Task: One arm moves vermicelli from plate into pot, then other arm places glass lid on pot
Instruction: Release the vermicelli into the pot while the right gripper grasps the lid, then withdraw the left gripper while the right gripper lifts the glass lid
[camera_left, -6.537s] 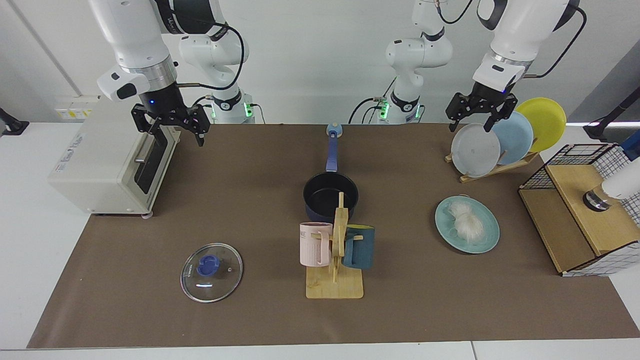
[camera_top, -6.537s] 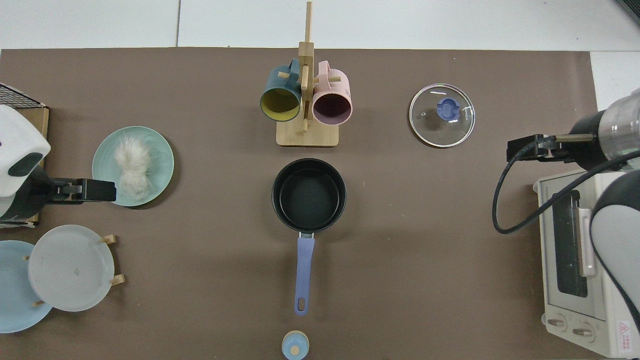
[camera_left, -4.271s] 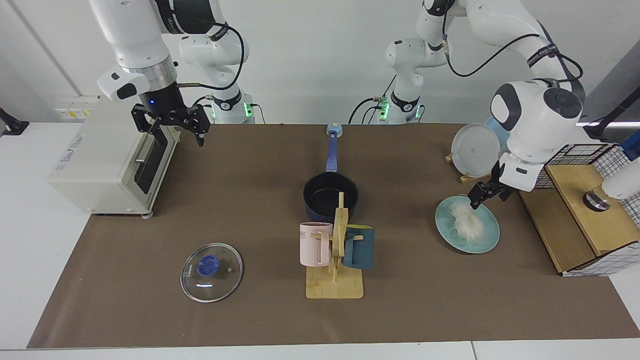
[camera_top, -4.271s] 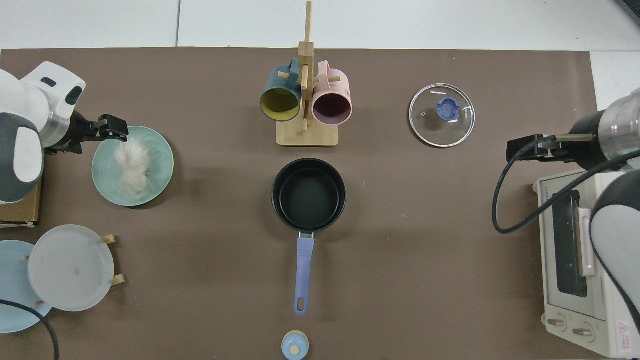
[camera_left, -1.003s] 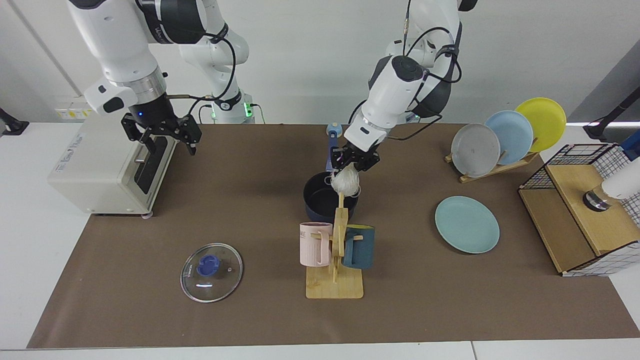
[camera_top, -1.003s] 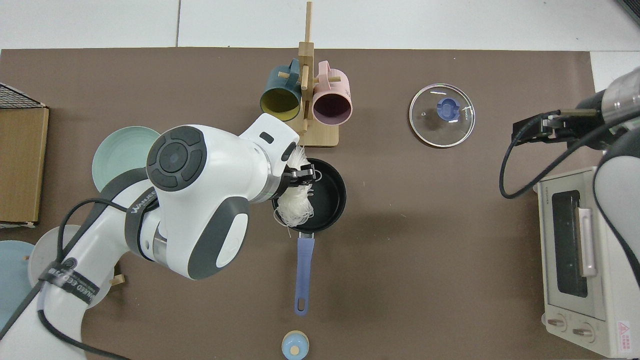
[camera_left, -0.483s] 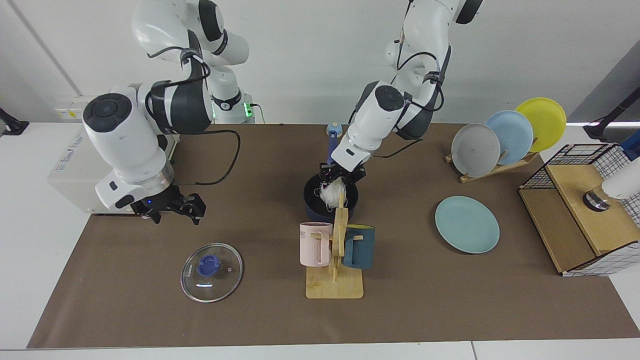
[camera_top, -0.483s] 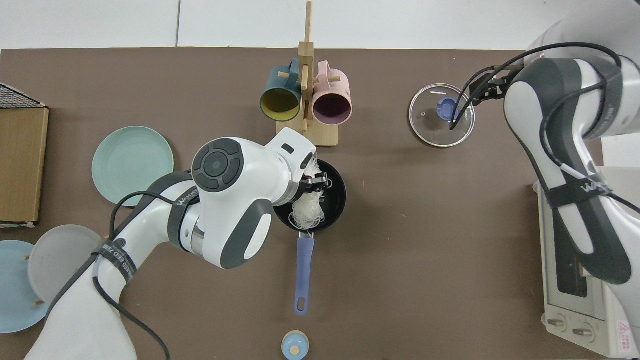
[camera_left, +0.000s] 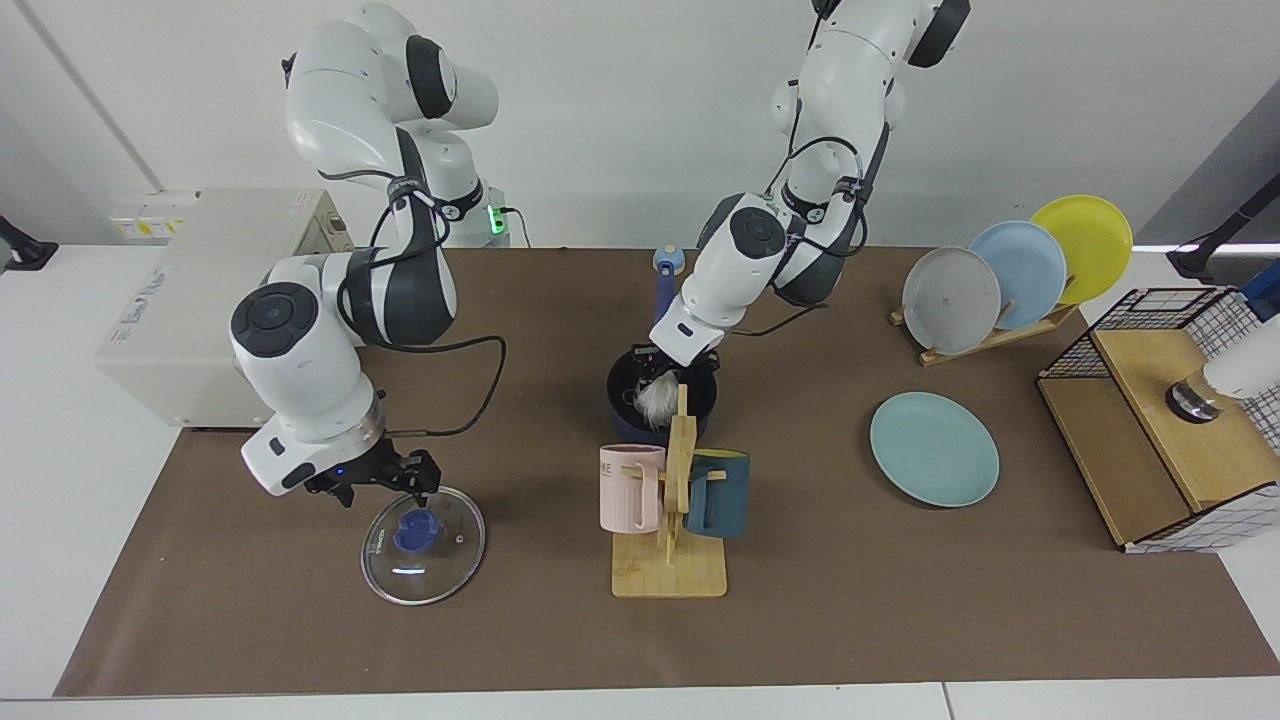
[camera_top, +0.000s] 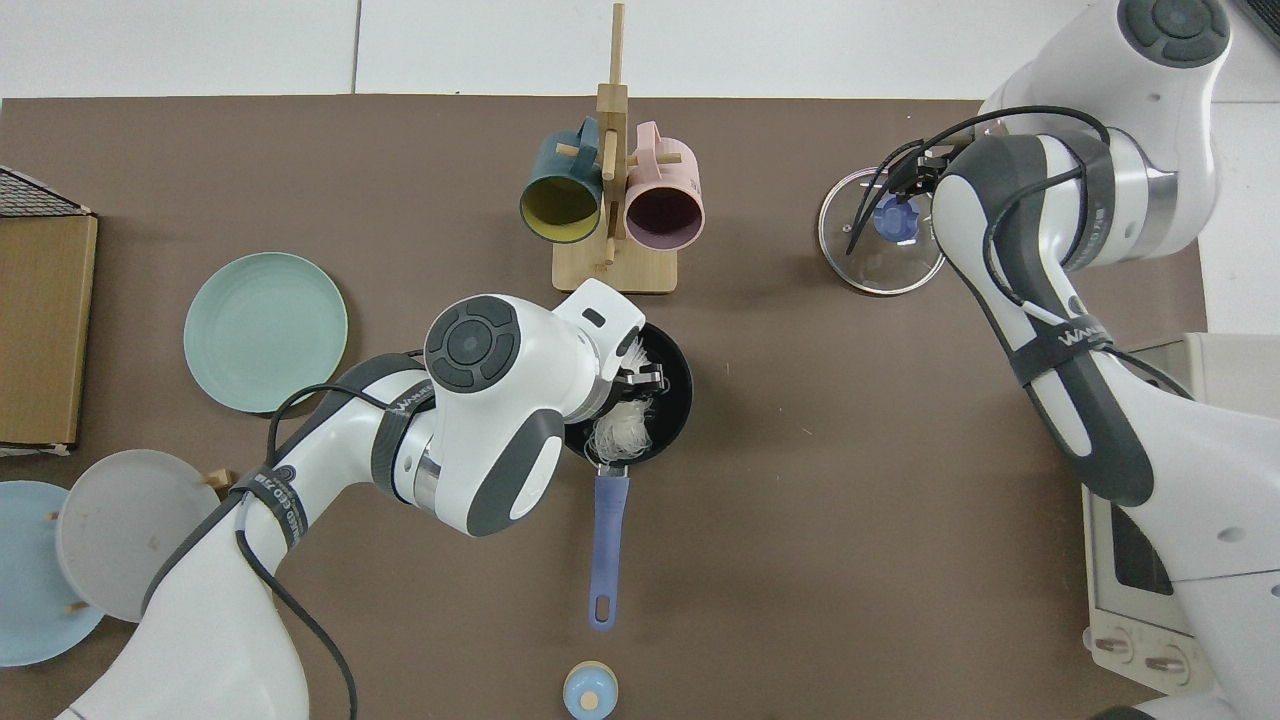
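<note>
The dark navy pot (camera_left: 622, 378) stands mid-table, its blue handle (camera_top: 608, 540) pointing toward the robots. My left gripper (camera_left: 666, 372) reaches down into the pot, shut on the white vermicelli (camera_left: 655, 398), whose bundle (camera_top: 620, 428) rests inside against the near wall. The teal plate (camera_left: 934, 448) lies bare. The glass lid (camera_left: 440, 562) with its blue knob (camera_left: 414, 531) lies flat on the mat. My right gripper (camera_left: 390, 492) hangs open just above the knob. In the top view the arm covers part of the lid (camera_top: 868, 262).
A wooden mug rack (camera_left: 668, 575) with a pink and a dark blue mug stands just in front of the pot. A toaster oven (camera_left: 190, 300) sits behind the right arm. A plate rack (camera_left: 1000, 285) and a wire crate (camera_left: 1170, 420) stand beyond the teal plate.
My left gripper has carried the vermicelli from the plate and lowered it into the pot. My right arm has swung from the toaster oven down to the lid.
</note>
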